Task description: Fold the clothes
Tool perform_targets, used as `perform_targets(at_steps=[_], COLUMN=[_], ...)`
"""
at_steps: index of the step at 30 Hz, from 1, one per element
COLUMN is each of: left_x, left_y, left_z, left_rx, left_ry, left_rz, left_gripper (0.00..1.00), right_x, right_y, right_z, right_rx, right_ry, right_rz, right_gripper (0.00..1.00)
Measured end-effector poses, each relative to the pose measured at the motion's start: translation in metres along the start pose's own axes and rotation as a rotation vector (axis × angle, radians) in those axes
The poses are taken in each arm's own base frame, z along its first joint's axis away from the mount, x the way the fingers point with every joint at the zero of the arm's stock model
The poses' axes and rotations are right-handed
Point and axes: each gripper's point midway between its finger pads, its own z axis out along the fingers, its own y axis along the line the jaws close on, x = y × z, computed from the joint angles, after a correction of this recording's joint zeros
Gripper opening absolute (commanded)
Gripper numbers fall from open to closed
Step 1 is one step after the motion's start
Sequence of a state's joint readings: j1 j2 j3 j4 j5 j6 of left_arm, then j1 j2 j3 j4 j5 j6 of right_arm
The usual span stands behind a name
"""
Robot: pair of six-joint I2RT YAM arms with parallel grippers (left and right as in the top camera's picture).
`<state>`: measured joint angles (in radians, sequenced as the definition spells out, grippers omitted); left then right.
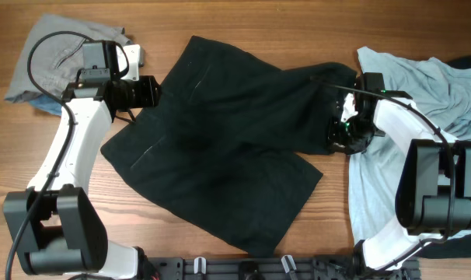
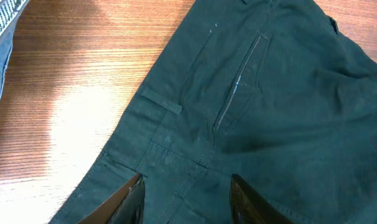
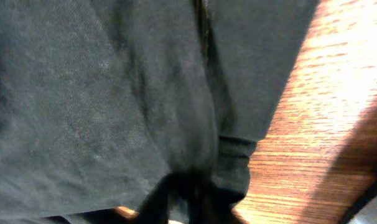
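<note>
A pair of black shorts point(image 1: 220, 148) lies spread across the middle of the table. One leg stretches to the right. My left gripper point(image 1: 154, 92) is at the shorts' left edge. In the left wrist view it is open point(image 2: 187, 199), its fingers straddling the waistband seam of the shorts point(image 2: 269, 112) well above the cloth. My right gripper point(image 1: 336, 132) is at the hem of the right leg. In the right wrist view its fingers point(image 3: 188, 196) are shut on a bunched fold of the shorts point(image 3: 101, 93).
A light blue shirt point(image 1: 422, 85) lies crumpled at the right, with a dark garment point(image 1: 469, 66) behind it. A grey garment point(image 1: 53, 54) lies at the far left over a blue one. Bare wood point(image 1: 336, 210) shows at the front right of the shorts.
</note>
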<state>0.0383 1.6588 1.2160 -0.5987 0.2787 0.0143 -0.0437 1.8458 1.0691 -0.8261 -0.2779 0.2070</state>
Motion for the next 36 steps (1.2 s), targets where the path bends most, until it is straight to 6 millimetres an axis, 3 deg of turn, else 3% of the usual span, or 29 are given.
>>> perform_targets(at_steps=[2, 4, 7, 8, 9, 11, 13, 16, 19, 21, 23, 25, 28, 32, 34, 36], left_x=[0.0, 0.003, 0.014, 0.02, 0.026, 0.03, 0.026, 0.008, -0.005, 0.002, 0.03, 0.029, 0.02, -0.007, -0.009, -0.008], left_y=[0.0, 0.0, -0.007, -0.011, -0.016, -0.022, -0.027, -0.03, -0.042, -0.05, -0.051, -0.049, -0.031, 0.071, 0.106, 0.115], left_z=[0.0, 0.005, 0.026, 0.036, 0.049, 0.062, 0.074, 0.077, 0.084, 0.102, 0.137, 0.143, 0.144, 0.125, 0.114, 0.108], left_rx=[0.0, 0.001, 0.013, 0.019, 0.028, 0.037, 0.048, 0.056, 0.1, 0.137, 0.169, 0.183, 0.086, -0.165, -0.193, -0.188], left_ry=[0.0, 0.014, 0.069, 0.093, 0.117, 0.132, 0.11, 0.033, -0.024, -0.011, 0.069, 0.066, 0.056, -0.03, -0.049, -0.052], left_rz=[0.0, -0.001, 0.013, 0.024, 0.045, 0.068, 0.098, 0.123, 0.18, 0.208, 0.214, 0.215, 0.136, -0.137, -0.237, -0.296], left_gripper=[0.37, 0.36, 0.38, 0.4, 0.48, 0.53, 0.41, 0.22, 0.1, 0.05, 0.04, 0.04, 0.04, 0.04, 0.04, 0.1], right_x=[0.013, 0.025, 0.045, 0.05, 0.058, 0.059, 0.048, 0.009, -0.014, -0.018, -0.018, -0.019, -0.019, -0.022, -0.023, -0.016], right_y=[-0.001, 0.002, 0.001, -0.002, -0.007, -0.012, -0.015, -0.006, 0.018, 0.029, 0.034, 0.036, 0.037, 0.042, 0.05, 0.057], right_z=[-0.005, -0.026, -0.082, -0.095, -0.105, -0.107, -0.107, -0.108, -0.112, -0.113, -0.114, -0.114, -0.114, -0.111, -0.097, -0.071], right_rx=[0.004, 0.014, 0.074, 0.102, 0.136, 0.168, 0.181, 0.141, 0.022, -0.035, -0.064, -0.077, -0.081, -0.084, -0.081, -0.066], right_ry=[0.051, 0.083, 0.041, 0.013, 0.0, -0.007, -0.054, -0.204, -0.288, -0.301, -0.303, -0.303, -0.304, -0.309, -0.276, -0.194], right_rz=[0.009, 0.019, 0.045, 0.06, 0.08, 0.104, 0.104, 0.07, -0.016, -0.045, -0.058, -0.061, -0.062, -0.079, -0.098, -0.12], right_gripper=[0.04, 0.04, 0.06, 0.15, 0.55, 0.62, 0.63, 0.6, 0.58, 0.58, 0.59, 0.58, 0.58, 0.47, 0.47, 0.47])
